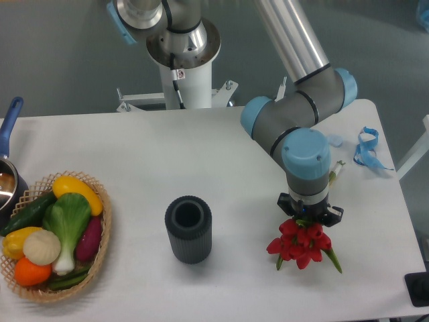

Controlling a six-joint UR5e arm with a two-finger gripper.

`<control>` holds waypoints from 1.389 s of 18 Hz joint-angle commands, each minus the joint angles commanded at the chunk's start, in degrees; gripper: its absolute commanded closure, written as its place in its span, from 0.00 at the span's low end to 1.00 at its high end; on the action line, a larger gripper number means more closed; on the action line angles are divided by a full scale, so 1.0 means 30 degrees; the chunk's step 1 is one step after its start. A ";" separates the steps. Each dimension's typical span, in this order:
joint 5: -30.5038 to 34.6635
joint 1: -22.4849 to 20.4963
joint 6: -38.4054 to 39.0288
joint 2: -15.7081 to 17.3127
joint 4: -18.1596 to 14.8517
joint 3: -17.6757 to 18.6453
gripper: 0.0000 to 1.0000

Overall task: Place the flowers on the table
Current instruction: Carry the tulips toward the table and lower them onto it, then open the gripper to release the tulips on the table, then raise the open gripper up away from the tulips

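The flowers [302, 245], a bunch of red tulips with green leaves, are at the right of the white table [201, 154]. Their heads point toward the front edge, low over the table or resting on it. A pale stem end [337, 171] shows behind the wrist. My gripper [310, 216] points straight down over the bunch, just behind the red heads. It appears shut on the stems, though the wrist hides its fingertips. The dark ribbed vase [188, 229] stands upright and empty, well left of the gripper.
A wicker basket [100, 251] of colourful vegetables sits at the front left. A pot with a blue handle [8, 131] is at the left edge. A blue ribbon [366, 149] lies at the back right. The arm's base [182, 50] stands behind the table.
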State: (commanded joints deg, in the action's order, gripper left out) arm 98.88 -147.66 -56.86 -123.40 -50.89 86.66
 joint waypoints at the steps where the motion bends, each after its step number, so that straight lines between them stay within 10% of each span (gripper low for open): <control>1: 0.0000 0.0000 0.0029 -0.0058 0.0000 0.0001 0.63; 3: 0.0000 0.0000 0.0000 -0.0146 0.0000 0.0030 0.55; 5: 0.0000 0.0000 -0.0030 -0.0117 0.0116 -0.0057 0.00; 17: 0.0059 -0.0263 -0.0059 0.2780 -0.0087 -0.1372 0.00; 25: -0.1078 -0.3129 -0.8137 0.5154 -0.4655 -0.2225 0.00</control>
State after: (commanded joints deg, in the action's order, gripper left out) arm 95.64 -157.04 -81.28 -107.94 -64.85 79.98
